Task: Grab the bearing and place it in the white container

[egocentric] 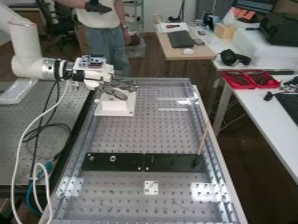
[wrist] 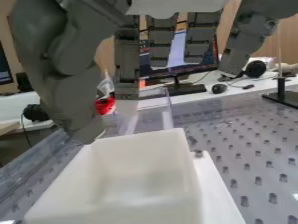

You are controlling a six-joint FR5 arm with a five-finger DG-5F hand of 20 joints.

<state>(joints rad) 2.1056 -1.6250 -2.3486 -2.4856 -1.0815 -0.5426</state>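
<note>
The hand [egocentric: 116, 90] hangs over the white container [egocentric: 116, 106] at the bench's far left in the high view. In the wrist view the hand [wrist: 126, 65] has its fingers bent and mostly closed, holding nothing, above and beside the open-topped white container [wrist: 143, 172]. The container's white inner walls and floor show there. Two small ring-like metal pieces lie apart on the black plate [egocentric: 126, 161]: one ring [egocentric: 92, 158] near its left end and another ring [egocentric: 112, 159] slightly right. Which of them is the bearing I cannot tell.
The perforated bench [egocentric: 149, 132] has raised clear side rails. A thin wooden stick [egocentric: 203, 142] stands at the black plate's right end. A small white plate [egocentric: 151, 187] lies nearer. Red trays [egocentric: 250, 80] sit on the side table. Cables hang at the left.
</note>
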